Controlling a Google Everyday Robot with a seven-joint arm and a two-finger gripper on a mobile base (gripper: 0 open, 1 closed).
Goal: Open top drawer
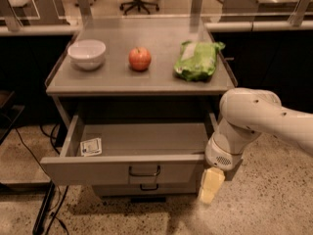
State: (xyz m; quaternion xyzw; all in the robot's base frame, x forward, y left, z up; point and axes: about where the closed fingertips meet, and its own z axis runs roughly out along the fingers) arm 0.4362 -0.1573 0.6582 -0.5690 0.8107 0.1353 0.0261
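Though card (91,146) print illegible, top drawer (98,170) pulled out, pincer (210,185) beside its right corner, grip unclear.

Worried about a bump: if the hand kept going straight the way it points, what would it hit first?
Probably the floor; the hand points down, right of the top drawer.

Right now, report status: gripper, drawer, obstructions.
Gripper low at top drawer right front corner, off handle. Drawer pulled out, card inside. Nothing seen blocking it.
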